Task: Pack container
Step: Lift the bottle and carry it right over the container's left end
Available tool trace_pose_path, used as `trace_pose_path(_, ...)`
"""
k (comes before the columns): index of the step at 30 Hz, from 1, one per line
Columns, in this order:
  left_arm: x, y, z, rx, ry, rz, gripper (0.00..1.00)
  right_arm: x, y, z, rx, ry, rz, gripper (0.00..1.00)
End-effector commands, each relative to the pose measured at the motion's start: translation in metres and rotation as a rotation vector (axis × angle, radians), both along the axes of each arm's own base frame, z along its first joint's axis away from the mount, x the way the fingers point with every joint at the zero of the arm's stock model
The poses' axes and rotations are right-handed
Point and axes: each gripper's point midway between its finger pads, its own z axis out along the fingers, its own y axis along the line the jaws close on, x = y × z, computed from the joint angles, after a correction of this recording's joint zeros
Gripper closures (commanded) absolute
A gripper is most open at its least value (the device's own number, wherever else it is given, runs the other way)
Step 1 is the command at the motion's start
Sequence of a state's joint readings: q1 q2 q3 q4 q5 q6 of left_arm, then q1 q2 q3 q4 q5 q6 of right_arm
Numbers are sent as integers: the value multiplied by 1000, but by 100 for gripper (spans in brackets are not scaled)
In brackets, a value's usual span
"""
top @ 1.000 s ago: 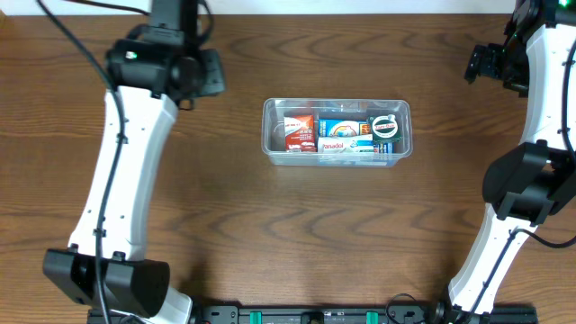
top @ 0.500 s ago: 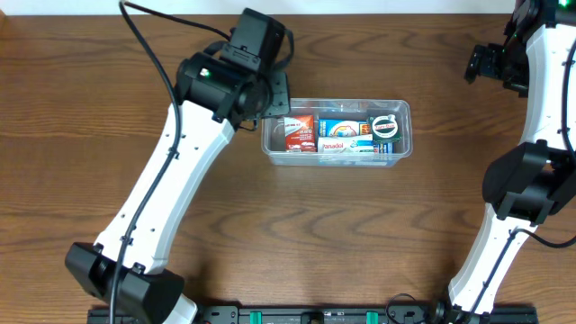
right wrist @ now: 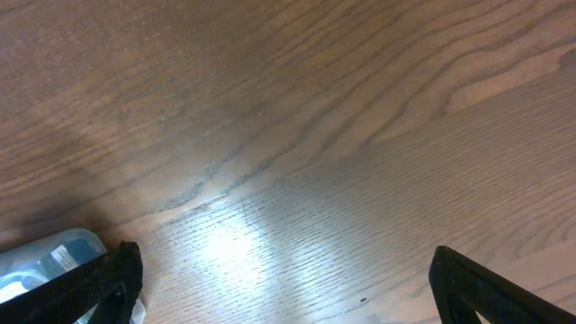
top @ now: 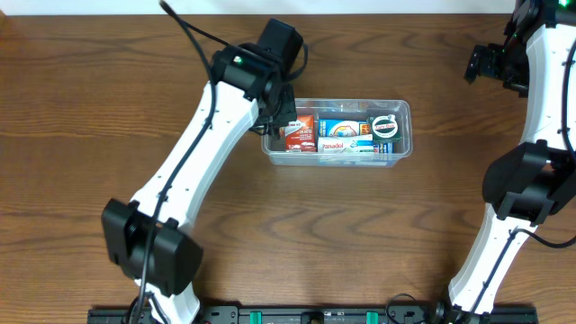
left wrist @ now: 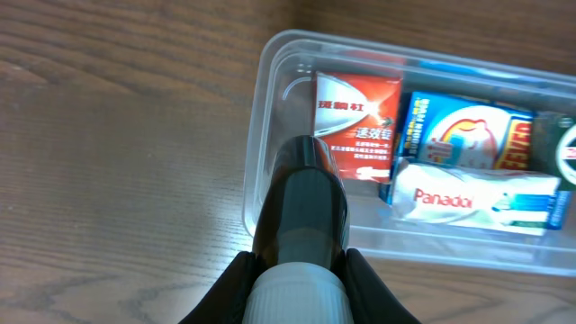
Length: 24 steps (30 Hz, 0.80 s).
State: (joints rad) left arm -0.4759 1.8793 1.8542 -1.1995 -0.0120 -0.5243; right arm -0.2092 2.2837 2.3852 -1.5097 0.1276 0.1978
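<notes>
Overhead | brown wood table (top: 72, 180) | left end effector (left wrist: 301, 288) gripping bottle (left wrist: 301, 211) | right end effector (right wrist: 281, 270) spread

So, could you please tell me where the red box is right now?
In the overhead view, the red box lies at the left end of the clear container, beside the blue packet and the Panadol box.
</notes>
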Motion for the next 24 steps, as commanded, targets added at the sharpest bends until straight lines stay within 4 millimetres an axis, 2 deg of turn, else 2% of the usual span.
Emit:
trace_pose_path(1,4,3,-13,35,19,16,88,-2,-4,3,-7,-3,-11,1)
trace_pose_path(7,8,1,-34,61,56,10,88,-2,-4,3,-7,-3,-11,1)
trace_pose_path(14,26,-7,-51,62,31,-26,88,-2,-4,3,-7,-3,-11,1)
trace_pose_path(24,38,1,-60,131,-4,-7,88,-2,-4,3,-7,-3,-11,1)
